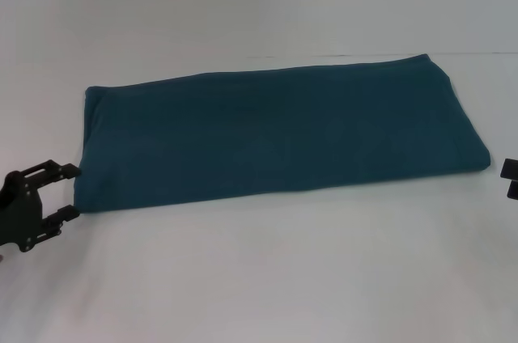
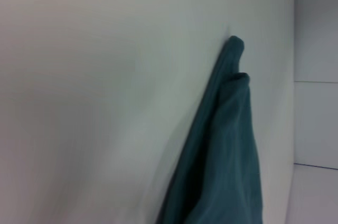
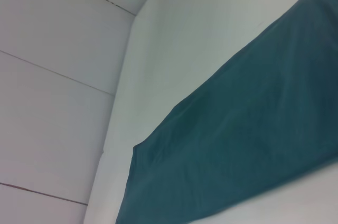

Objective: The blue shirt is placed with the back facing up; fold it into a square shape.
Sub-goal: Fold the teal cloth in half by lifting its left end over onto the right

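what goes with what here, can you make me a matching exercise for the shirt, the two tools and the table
Things:
1. blue shirt
2. left tool
3. right tool
4. table

Descriptions:
A. white surface under everything
B. black, open, at the shirt's left end
C. only just in view at the right edge of the head view
D. folded into a long band, lying flat

Pairs: 1-D, 2-B, 3-C, 4-A
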